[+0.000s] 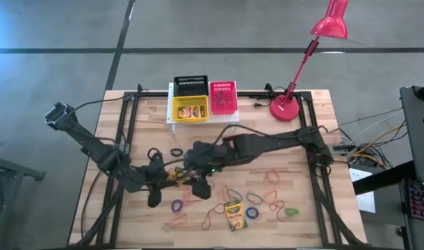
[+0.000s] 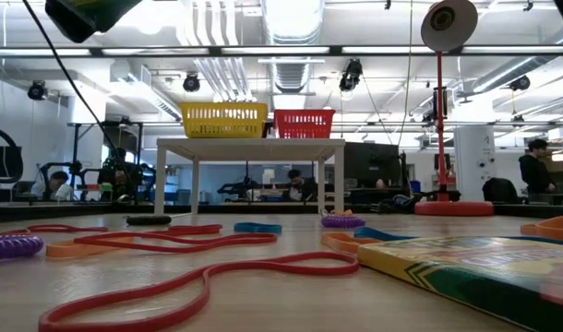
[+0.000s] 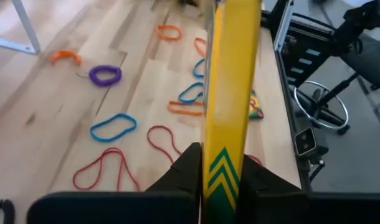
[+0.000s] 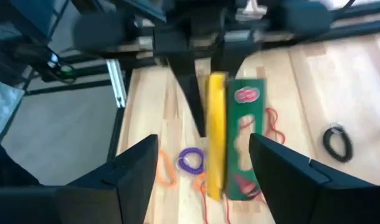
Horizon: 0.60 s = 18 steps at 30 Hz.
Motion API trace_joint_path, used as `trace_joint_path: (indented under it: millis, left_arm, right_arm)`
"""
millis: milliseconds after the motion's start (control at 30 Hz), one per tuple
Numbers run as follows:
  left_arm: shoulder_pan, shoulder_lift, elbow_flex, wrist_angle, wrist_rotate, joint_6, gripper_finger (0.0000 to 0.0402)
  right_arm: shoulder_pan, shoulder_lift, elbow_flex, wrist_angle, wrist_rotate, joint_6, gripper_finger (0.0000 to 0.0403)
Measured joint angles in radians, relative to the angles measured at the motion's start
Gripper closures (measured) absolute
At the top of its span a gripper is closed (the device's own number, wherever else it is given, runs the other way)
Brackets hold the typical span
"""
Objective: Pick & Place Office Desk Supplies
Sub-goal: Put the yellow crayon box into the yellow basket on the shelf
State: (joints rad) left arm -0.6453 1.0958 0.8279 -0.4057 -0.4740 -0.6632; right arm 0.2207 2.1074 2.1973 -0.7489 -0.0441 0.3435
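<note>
Yellow crayon box [image 3: 230,112] clamped in left gripper [image 3: 221,180], right gripper [image 4: 202,168] open nearby

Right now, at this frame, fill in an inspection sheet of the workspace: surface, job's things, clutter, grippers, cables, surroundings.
Surface: wooden slat table, on a dark frame.
Job's things: one crayon box held on edge between the two grippers; a second crayon box lying flat on the table; another in the yellow basket; black basket and red basket beside it; rubber-band loops scattered on the table's near half.
Clutter: red desk lamp; white stand under the baskets.
Grippers: left gripper shut on the crayon box; right gripper open, astride the same box.
Cables: wires off the table's right edge.
Surroundings: people at desks behind the table.
</note>
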Motion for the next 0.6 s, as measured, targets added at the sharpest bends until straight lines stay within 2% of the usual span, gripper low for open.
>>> trace_joint_path:
  millis: [100,433,600]
  left_arm:
    - [0.0,0.0,-0.004,-0.014,0.006,-0.012,0.0357]
    - [0.0,0.0,-0.004,-0.013,0.007,-0.02,0.0355]
    - [0.0,0.0,-0.005,-0.018,0.015,-0.019,0.0355]
  right_arm:
    - [0.002,0.03,0.001,0.013,0.007,0.011,0.0166]
    - [0.0,0.022,0.002,0.022,0.022,0.007,0.0247]
    - [-0.003,-0.012,0.007,0.005,-0.003,0.046,0.0252]
